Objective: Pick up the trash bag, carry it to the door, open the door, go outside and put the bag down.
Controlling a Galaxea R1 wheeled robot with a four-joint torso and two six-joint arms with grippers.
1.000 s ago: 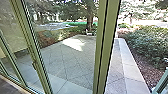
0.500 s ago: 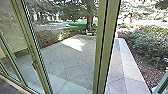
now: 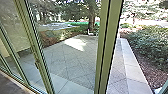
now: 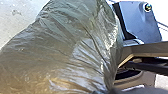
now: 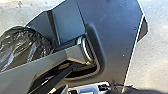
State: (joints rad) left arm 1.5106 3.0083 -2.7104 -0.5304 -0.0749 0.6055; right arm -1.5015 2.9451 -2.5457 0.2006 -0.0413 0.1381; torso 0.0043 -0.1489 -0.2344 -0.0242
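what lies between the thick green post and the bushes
Grey paving, a pale paved strip, then brown mulch, seen in the head view.

Leafy shrubs (image 3: 147, 45), tree trunk (image 3: 91, 22), perhaps green lawn (image 3: 78, 23)

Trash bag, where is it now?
On the robot's left-arm side: the trash bag looms large in the left wrist view, beside the robot's dark plate and jointed bar.

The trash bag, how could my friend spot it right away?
Start at the robot's wide dark plate and the jointed bar next to it, over pale ground. Beside them in the left wrist view bulges the trash bag, made of thin, shiny, dark plastic. It's puffy and full of crinkles, while the plate and bar look hard and smooth.
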